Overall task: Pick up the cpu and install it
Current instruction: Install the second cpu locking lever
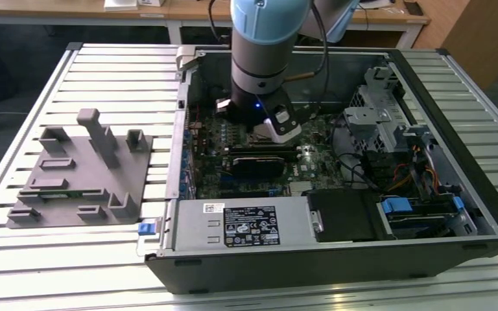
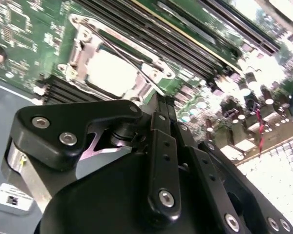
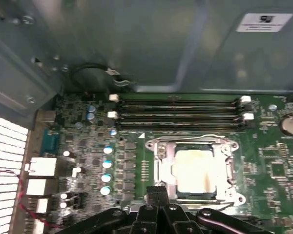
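Observation:
The cpu (image 3: 195,169) lies flat inside its socket on the green motherboard (image 3: 88,146), its pale silvery top showing through the metal socket frame (image 3: 154,146). In the second wrist view the cpu (image 2: 110,73) sits in the same frame with a thin wire lever (image 2: 132,61) across it. My gripper (image 3: 157,194) hovers just beside the socket's edge, its two black fingertips pressed together with nothing between them. The gripper (image 2: 158,105) is apart from the chip. In the exterior view the arm (image 1: 262,58) reaches down into the open computer case (image 1: 456,194).
A grey plastic fixture (image 1: 80,175) stands on the slatted table at the exterior view's left. Inside the case are an upright memory module (image 1: 258,163), a power supply (image 1: 240,223), drive cages (image 1: 388,116) and cables. Memory slots (image 3: 178,112) run alongside the socket.

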Tool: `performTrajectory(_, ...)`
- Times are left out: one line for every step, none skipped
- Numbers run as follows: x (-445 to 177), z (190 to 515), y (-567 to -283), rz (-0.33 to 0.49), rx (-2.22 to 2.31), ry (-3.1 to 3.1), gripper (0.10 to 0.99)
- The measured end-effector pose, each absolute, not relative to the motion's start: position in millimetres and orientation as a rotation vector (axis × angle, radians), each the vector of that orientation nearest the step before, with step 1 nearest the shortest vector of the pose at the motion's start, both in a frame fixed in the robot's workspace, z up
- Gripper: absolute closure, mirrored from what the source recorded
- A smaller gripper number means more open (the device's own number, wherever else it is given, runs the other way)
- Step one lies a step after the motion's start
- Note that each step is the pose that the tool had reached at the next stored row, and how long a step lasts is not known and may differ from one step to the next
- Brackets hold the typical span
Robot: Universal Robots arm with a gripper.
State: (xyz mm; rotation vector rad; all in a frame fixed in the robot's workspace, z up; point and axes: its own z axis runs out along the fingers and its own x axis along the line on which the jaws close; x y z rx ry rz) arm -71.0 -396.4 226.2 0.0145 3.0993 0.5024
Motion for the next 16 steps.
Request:
performTrajectory(-68,226,-396,0.503,0.015,3.099,0.965)
performTrajectory(-65,226,-396,0.503,0.015,3.1,0.965)
performTrajectory(-62,226,-396,0.503,0.015,3.1,0.965)
performTrajectory(-59,226,-396,0.503,0.014,3.1,0.965)
performTrajectory(-57,226,-396,0.503,0.015,3.1,0.965)
performTrajectory(-56,228,-396,0.502,0.015,3.1,0.965)
performTrajectory(-55,230,-396,0.503,0.014,3.1,0.965)
performTrajectory(-55,234,-396,0.503,0.015,3.1,0.965)
performTrajectory(-54,237,-396,0.503,0.015,3.1,0.965)
performTrajectory(-53,239,-396,0.503,0.015,3.1,0.965)
performTrajectory(-52,240,-396,0.502,0.016,3.102,0.965)
performTrajectory(-51,240,-395,0.499,0.017,3.103,0.965)
performTrajectory(-51,240,-396,0.496,0.018,3.104,0.965)
performTrajectory(-51,240,-397,0.494,0.019,3.105,0.965)
performTrajectory(-51,240,-398,0.492,0.02,3.105,0.965)
performTrajectory(-51,240,-400,0.492,0.02,3.105,0.965)
